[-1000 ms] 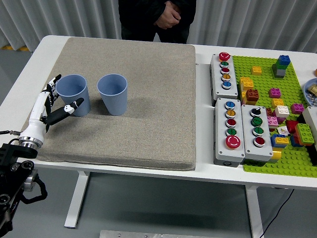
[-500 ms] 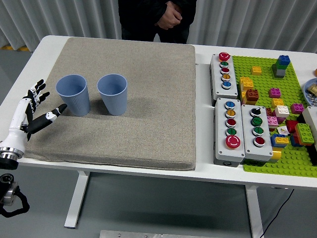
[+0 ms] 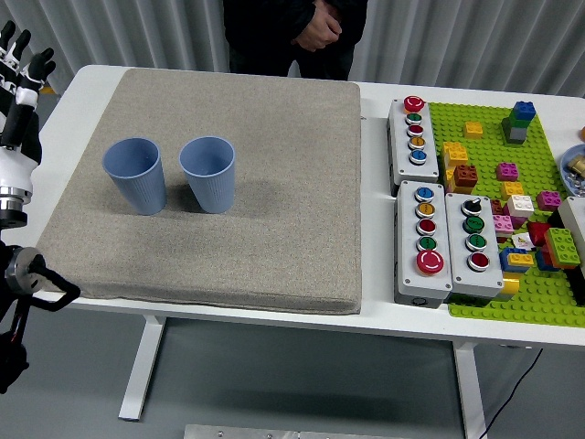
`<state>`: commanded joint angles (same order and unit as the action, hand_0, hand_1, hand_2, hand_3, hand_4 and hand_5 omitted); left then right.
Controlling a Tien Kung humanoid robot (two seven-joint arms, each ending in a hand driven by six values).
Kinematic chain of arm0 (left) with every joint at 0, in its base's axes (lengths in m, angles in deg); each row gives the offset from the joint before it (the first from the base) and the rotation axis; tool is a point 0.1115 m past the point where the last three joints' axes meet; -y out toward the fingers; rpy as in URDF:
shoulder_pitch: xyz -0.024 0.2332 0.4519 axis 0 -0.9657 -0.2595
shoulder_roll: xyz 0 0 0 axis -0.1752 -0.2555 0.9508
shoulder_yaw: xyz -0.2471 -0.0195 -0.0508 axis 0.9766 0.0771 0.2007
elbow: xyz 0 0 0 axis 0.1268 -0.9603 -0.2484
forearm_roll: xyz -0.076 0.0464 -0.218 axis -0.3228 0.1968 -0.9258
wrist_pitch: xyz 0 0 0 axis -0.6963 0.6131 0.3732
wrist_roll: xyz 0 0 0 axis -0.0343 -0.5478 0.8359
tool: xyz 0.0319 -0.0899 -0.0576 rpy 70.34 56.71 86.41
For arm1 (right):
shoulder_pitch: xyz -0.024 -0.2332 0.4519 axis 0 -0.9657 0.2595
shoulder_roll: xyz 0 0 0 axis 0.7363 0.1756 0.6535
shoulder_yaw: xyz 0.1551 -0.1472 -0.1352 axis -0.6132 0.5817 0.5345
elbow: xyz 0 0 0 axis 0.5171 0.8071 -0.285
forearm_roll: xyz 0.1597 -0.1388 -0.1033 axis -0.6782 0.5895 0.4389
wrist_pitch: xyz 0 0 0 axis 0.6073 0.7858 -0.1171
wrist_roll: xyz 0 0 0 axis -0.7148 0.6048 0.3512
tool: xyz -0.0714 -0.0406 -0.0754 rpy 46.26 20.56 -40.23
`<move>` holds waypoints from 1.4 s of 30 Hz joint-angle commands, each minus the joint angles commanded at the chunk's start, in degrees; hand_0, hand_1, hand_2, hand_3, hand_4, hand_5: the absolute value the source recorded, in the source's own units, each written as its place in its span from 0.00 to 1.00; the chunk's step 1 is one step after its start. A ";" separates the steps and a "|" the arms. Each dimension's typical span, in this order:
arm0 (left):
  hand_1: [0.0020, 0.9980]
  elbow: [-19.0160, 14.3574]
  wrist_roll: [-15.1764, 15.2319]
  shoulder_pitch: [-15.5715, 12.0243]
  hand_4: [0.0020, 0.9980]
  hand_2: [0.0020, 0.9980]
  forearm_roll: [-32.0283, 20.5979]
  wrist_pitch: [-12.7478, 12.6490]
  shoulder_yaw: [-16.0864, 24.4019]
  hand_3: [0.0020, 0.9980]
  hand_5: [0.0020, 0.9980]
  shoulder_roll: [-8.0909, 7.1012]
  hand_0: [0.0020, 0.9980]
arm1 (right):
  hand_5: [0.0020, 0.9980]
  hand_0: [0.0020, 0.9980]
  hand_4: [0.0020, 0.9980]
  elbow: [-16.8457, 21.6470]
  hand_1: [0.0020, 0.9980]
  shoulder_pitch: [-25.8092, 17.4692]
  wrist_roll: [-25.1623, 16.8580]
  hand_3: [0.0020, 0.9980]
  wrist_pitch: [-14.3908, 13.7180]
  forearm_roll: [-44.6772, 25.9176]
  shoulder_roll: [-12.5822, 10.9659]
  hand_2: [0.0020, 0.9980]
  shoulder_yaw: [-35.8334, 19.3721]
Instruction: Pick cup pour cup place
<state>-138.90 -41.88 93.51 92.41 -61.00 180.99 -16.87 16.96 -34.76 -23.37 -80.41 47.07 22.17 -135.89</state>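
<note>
While the left hand sits up at the table's 10 o'clock edge, its fingers are spread loose and gripping nothing, pointing up and well clear of both cups. Arm runs straight down the left edge below it. Right hand isn't in the shot at all.

Both cups stand upright on the mat, over in its 9 o'clock half. Left cup and right cup are just beside each other with a thin gap, not touching as far as I can see.

What could go wrong, imo: that gap is tight, so if the hand goes for the left cup with fingers this wide, the inner ones could bump the right cup and tip it. The mat looks soft too, so a nudged cup might wobble instead of sliding.

Cups themselves: matching blue, ribbed walls, tapered toward the base, open mouths. They look light and thin, probably squashable if squeezed hard. Can't tell if there's anything inside either one.

A person stands at 12 o'clock, hands clasped together, off the table.
</note>
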 joint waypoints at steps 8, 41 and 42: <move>0.84 1.28 0.04 1.16 0.99 0.97 0.59 0.05 1.48 0.98 0.87 3.47 0.84 | 0.17 0.68 0.44 0.00 0.68 0.62 -0.14 0.64 -0.01 -0.40 0.08 0.68 0.04; 0.83 -0.64 0.33 0.28 0.98 0.96 4.84 -2.32 2.78 0.98 0.86 2.99 0.84 | 0.18 0.68 0.44 0.00 0.68 0.56 -0.44 0.65 -0.48 -0.83 0.20 0.68 0.36; 0.83 -0.66 0.33 0.28 0.98 0.96 4.84 -2.35 2.81 0.98 0.86 2.99 0.84 | 0.18 0.68 0.44 0.00 0.68 0.58 -0.44 0.65 -0.49 -0.86 0.21 0.68 0.38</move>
<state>-139.56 -41.55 93.78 97.26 -63.34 183.80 -13.88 16.96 -34.18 -23.81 -80.91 46.20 22.37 -135.51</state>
